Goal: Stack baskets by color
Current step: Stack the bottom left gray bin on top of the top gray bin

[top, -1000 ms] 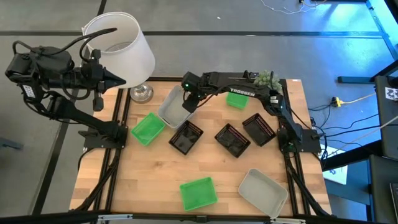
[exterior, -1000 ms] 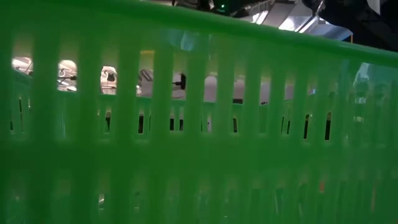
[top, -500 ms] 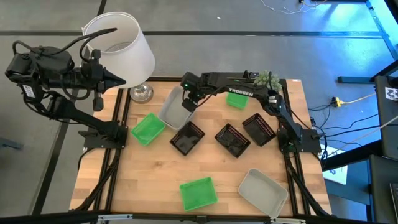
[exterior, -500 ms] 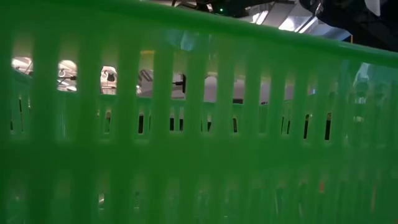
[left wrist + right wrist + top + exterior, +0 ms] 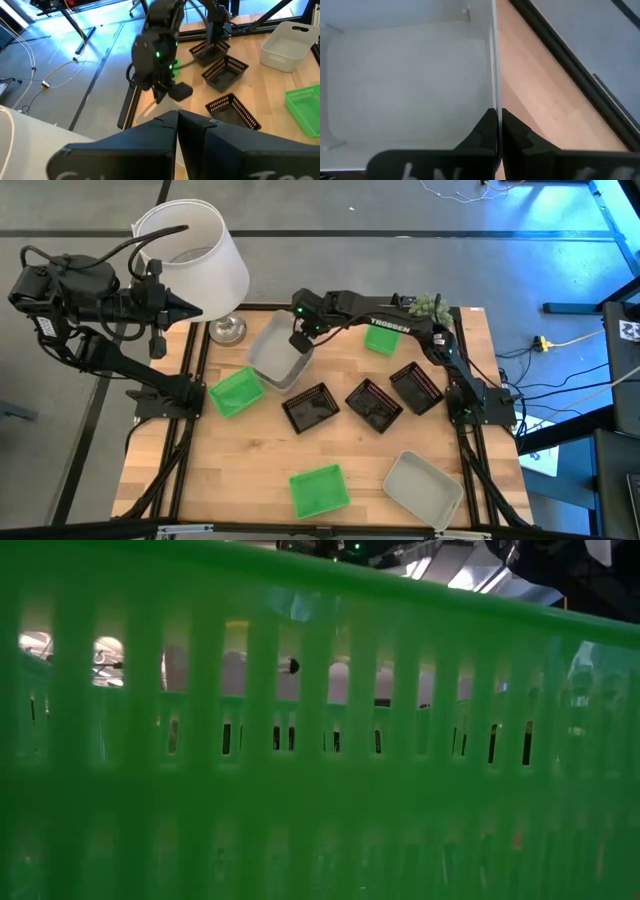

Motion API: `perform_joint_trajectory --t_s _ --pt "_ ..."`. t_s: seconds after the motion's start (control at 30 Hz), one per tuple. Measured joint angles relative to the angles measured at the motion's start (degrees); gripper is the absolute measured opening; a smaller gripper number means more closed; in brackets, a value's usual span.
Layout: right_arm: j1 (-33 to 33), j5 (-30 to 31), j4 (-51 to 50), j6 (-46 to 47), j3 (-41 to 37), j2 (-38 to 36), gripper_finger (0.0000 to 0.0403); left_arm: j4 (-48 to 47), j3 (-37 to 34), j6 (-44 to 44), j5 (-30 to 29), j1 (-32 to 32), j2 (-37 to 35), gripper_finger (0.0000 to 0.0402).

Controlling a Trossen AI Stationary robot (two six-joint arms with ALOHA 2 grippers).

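Observation:
A translucent grey-white basket [image 5: 272, 352] sits at the table's far middle, with my right gripper [image 5: 301, 340] shut on its right wall. Beside it lie a green basket [image 5: 235, 392] and three black baskets [image 5: 311, 408], [image 5: 373, 404], [image 5: 417, 387]. Another green basket [image 5: 381, 338] lies at the far right. A third green one [image 5: 319, 490] and a second grey-white one [image 5: 424, 488] lie near the front edge. My left gripper [image 5: 187, 307] is shut and holds nothing, off the table's left beside the lampshade. My right gripper pinches the grey-white basket's thin right wall [image 5: 494, 95] at its rim, with one finger inside the basket and one outside. The fingers slant down from the table's right. Whether the basket's left part still rests on the table, I cannot tell.
A large white lampshade [image 5: 195, 252] stands on its metal foot [image 5: 227, 330] at the far left corner. A fuzzy green plant ball [image 5: 426, 306] sits at the far right edge. In the low view a green basket's slotted wall [image 5: 320, 740] fills the picture.
My right gripper has taken hold of the grey-white basket's wall and drawn it a little toward the table's far left. The basket has shifted with it. The nearest black basket has turned about and now lies more square to the table.

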Motion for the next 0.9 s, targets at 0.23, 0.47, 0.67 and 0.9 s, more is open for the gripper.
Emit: perform_joint_trajectory --t_s 0.23,0.47,0.67,0.9 --pt "-0.4 -4.2 -8.1 1.0 3.3 0.0 0.0002 -0.8 0.0 0.0 0.0 0.0 0.0 0.0001" --pt "-1.0 -5.2 -4.7 1.1 1.1 0.0 0.0001 -0.8 0.0 0.0 0.0 0.0 0.0 0.0003" --pt "-0.9 -6.9 -4.1 1.3 1.0 0.1 0.0 -0.8 0.0 0.0 0.0 0.0 0.0 0.0004" --pt "-1.5 -7.8 -1.2 1.2 -3.0 0.5 0.0 -0.8 0.0 0.0 0.0 0.0 0.0 0.0001"
